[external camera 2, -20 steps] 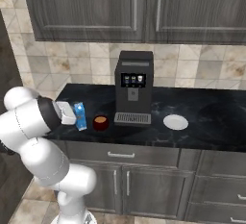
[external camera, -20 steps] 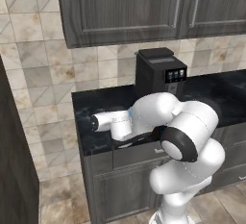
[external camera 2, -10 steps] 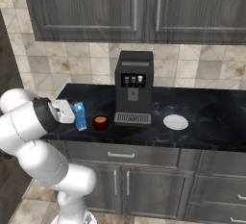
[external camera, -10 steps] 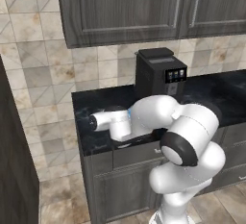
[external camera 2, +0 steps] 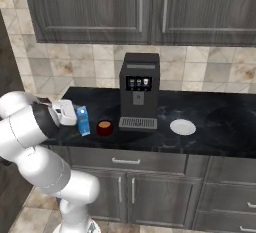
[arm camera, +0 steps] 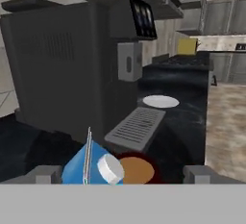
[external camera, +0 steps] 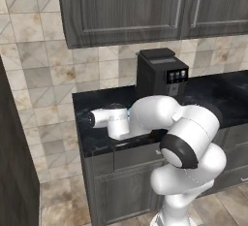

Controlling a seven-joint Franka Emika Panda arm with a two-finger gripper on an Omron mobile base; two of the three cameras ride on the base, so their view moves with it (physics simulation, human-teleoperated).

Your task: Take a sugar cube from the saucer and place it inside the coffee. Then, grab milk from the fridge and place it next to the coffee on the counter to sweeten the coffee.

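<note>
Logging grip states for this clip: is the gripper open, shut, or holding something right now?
Gripper: open, holding nothing; its fingertips stand apart on either side of the small bright blue gable-top milk carton, which stands on the glossy black marble counter.

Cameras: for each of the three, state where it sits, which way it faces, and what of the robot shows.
Left base view: behind the arm's left, looking down at the counter and coffee machine; arm shows.
Right base view: behind its right, same counter; milk, coffee, saucer; arm at left.
Hand view: low over the milk, facing the saucer; open gripper.
Shared: machine; by the last two only, milk, coffee, saucer.
</note>
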